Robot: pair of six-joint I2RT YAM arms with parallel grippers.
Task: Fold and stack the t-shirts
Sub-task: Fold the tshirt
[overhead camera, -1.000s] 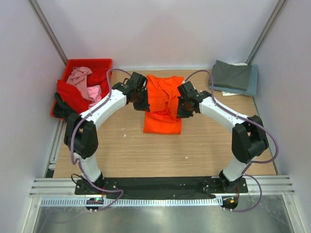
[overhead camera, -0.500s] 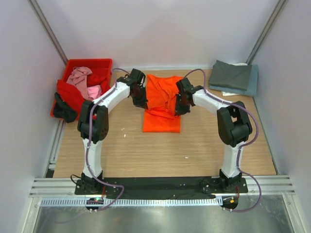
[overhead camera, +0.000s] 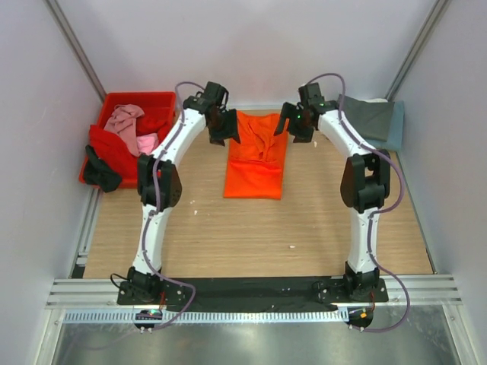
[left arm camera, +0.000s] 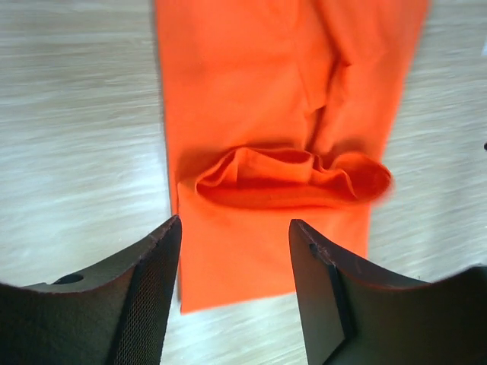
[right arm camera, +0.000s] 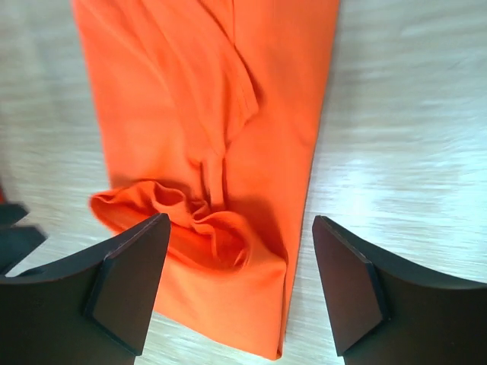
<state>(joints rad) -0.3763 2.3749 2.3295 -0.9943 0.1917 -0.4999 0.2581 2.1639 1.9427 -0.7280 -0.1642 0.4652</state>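
An orange t-shirt (overhead camera: 255, 160) lies flat mid-table as a long narrow strip, with a bunched ridge of cloth across its middle. My left gripper (overhead camera: 224, 131) hovers open at the strip's far left corner, its jaws (left arm camera: 234, 255) empty above the cloth. At the far right corner my right gripper (overhead camera: 292, 123) also stands open, with nothing between the fingers (right arm camera: 240, 239). A folded dark grey t-shirt (overhead camera: 364, 115) lies on a slate blue one (overhead camera: 394, 135) at the back right. Pink (overhead camera: 126, 122) and red (overhead camera: 114, 148) t-shirts sit in the crate.
A red plastic crate (overhead camera: 141, 98) stands at the back left, with a dark object (overhead camera: 99, 171) at its front corner. Walls close in on the left, right and back. Bare wood lies between the orange shirt and the arm bases.
Both grippers went from shut to open and let go of the orange shirt. Both arms moved toward the back wall, and the shirt now lies longer and flatter.
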